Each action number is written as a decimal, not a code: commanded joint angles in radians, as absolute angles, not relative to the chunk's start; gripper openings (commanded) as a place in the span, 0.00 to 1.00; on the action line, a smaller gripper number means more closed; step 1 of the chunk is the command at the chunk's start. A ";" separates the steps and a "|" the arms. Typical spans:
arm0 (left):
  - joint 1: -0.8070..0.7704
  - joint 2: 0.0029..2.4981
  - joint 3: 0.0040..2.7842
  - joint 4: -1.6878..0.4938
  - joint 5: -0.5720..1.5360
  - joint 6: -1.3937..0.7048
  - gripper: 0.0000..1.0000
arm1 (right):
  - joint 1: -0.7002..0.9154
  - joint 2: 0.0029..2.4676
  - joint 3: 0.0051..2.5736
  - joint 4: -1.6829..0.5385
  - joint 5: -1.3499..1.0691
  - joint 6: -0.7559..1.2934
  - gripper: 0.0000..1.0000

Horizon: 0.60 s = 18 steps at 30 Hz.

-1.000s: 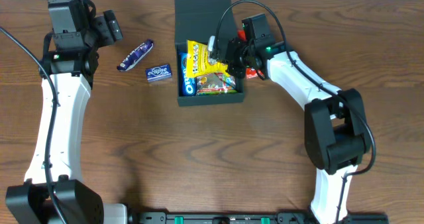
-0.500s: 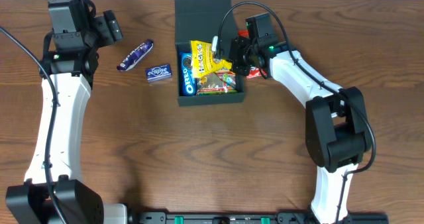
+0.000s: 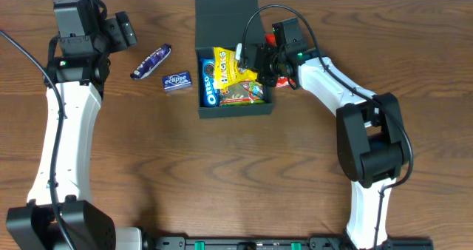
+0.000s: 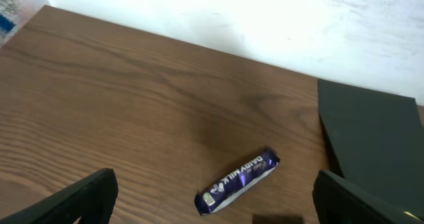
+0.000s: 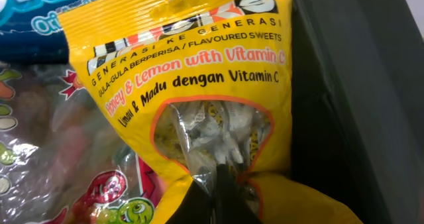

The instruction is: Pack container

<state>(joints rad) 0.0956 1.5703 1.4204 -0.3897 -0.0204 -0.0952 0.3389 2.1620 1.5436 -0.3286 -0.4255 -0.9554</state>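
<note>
1. The right gripper (image 3: 249, 61) hangs over the container (image 3: 235, 109), a dark square box that sits on the table (image 3: 148, 169)
2. Its jaws are pressed together on the middle of a yellow bag (image 3: 225, 63), and they pinch it tight
3. In the right wrist view the dark fingers (image 5: 224, 197) meet on the bag's clear window, and the yellow bag (image 5: 192, 85) of honey and lemon sweets spreads out just in front of them
4. The bag is inside the box and rests on top of the other packets
5. A blue Oreo packet (image 3: 209, 89) lies in the box on the far side of the bag from the jaws
6. A clear sweet packet (image 3: 241, 94) with bright sweets lies just beside the jaws, partly under the yellow bag
7. The dark wall of the box (image 5: 358, 85) stands close beside the jaws
8. The lid (image 3: 225, 19) is open, and its flap sits past the box
9. A small red thing (image 3: 283, 79) lies on the table just outside the box, behind the right jaws, and I cannot tell what it is
10. The left gripper (image 3: 123, 29) is well apart from the box, and its jaws are spread wide with nothing in them
11. A purple Dairy Milk bar (image 4: 237, 181) lies on the table in front of the spread jaws, not touching them
12. A small blue eclipse box (image 3: 177, 80) lies between that bar and the container
</note>
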 commanded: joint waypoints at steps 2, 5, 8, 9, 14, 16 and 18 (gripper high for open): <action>0.099 1.557 1.427 -0.392 0.002 -0.083 0.95 | 0.323 2.197 1.543 -0.278 -0.363 -0.865 0.15; 0.099 1.557 1.427 -0.392 0.001 -0.082 0.95 | 0.327 2.160 1.543 -0.217 -0.367 -0.752 0.30; 0.099 1.557 1.427 -0.392 0.001 -0.082 0.95 | 0.342 2.091 1.543 -0.191 -0.373 -0.702 0.45; 0.099 1.557 1.427 -0.392 0.001 -0.082 0.95 | 0.348 2.064 1.543 -0.194 -0.374 -0.702 0.49; 0.099 1.557 1.427 -0.392 0.001 -0.082 0.95 | 0.368 1.942 1.543 -0.194 -0.374 -0.702 0.58; 0.099 1.557 1.427 -0.392 0.001 -0.082 0.95 | 0.367 1.899 1.543 -0.188 -0.370 -0.670 0.59; 0.099 1.557 1.427 -0.392 0.002 -0.082 0.95 | 0.360 1.882 1.543 -0.187 -0.361 -0.617 0.58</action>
